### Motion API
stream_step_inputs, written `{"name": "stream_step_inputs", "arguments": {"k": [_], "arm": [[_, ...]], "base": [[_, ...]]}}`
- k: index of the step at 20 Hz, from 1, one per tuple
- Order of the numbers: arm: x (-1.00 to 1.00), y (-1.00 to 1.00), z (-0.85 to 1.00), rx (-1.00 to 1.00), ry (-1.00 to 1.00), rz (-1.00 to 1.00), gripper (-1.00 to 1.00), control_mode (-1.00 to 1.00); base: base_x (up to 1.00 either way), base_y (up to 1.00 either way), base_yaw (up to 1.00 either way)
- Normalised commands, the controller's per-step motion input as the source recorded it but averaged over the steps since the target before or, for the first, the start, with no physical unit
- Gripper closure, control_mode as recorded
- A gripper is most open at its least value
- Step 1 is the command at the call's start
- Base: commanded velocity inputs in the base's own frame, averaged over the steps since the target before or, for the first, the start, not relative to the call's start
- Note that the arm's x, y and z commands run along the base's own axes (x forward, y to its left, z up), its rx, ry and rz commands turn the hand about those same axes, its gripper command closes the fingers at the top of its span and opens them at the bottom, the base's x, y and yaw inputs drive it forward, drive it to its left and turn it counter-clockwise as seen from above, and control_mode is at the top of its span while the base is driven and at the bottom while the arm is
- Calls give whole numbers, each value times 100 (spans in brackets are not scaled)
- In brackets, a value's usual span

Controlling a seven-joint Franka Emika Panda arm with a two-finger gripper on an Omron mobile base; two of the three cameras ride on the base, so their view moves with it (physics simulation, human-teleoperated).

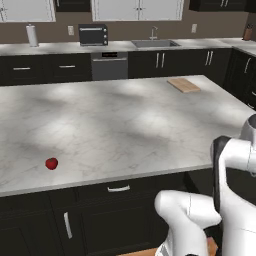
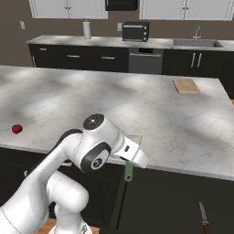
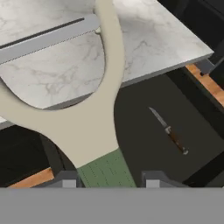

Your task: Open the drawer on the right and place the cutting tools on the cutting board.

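The gripper (image 3: 107, 179) clamps the green-handled peeler (image 3: 94, 109), a cream Y-frame with a steel blade, raised beside the marble island's (image 2: 137, 109) front edge. Below, the open black drawer (image 3: 148, 131) holds the slim brown-handled knife (image 3: 168, 131), alone on its flat floor. The striped wooden cutting board (image 2: 186, 85) lies at the far right edge; a red fruit (image 2: 17, 129) sits well left.

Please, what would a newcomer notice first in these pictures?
First, the gripper lifting a green-handled peeler above the marble island counter. Below lies a thin knife in the open black drawer. Far off, the cutting board waits, and a small red fruit sits alone.
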Motion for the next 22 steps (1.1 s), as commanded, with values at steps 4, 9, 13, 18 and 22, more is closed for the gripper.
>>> {"name": "stream_step_inputs", "arguments": {"k": [4,9,13,18,22], "arm": [[10,100,72,-20,15,0,100,-100],[22,100,74,-11,18,0,100,-100],[30,96,75,0,22,0,100,-100],[5,33,24,20,7,9,100,-100],[-6,-62,-8,75,-18,18,100,-100]], "base": [[0,0,0],[0,0,0],[0,0,0],[0,0,0],[0,0,0]]}}
